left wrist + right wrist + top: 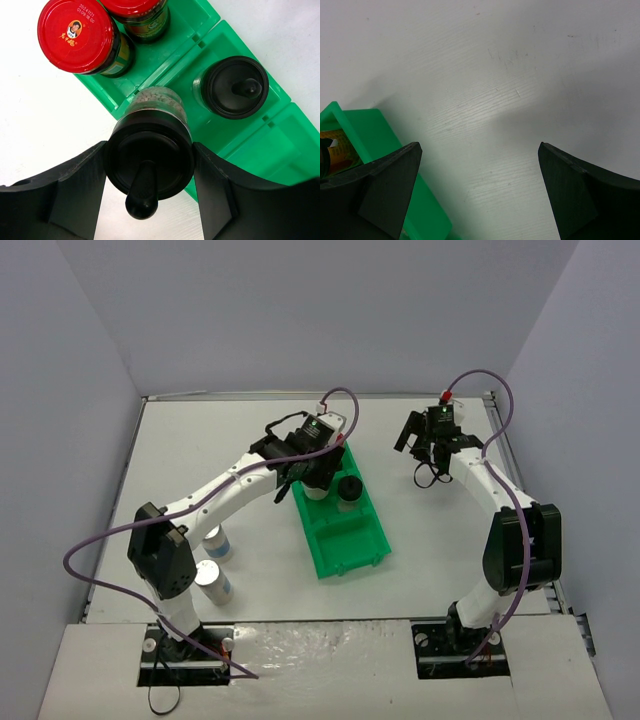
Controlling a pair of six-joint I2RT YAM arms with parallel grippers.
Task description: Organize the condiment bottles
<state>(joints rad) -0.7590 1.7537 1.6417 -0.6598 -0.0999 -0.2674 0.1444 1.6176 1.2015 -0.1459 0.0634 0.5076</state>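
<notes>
Top view: the left arm's wrist covers the far end of the green bin, so the left gripper and its load are mostly hidden. One black-cap bottle stands in the middle compartment, and two silver-cap bottles stand on the table by that arm's elbow.

Left wrist view: the fingers are clamped on the held black-cap bottle at the bin's edge beside the red-cap jars. Can't tell which compartment it's in, and the farther jar is cut off.

Right wrist view: the right gripper is spread wide, holding nothing. Only a corner of the bin shows.

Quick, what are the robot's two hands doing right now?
Left gripper: closed on the pale bottle with a black cap.
Right gripper: open, holding nothing.
</notes>
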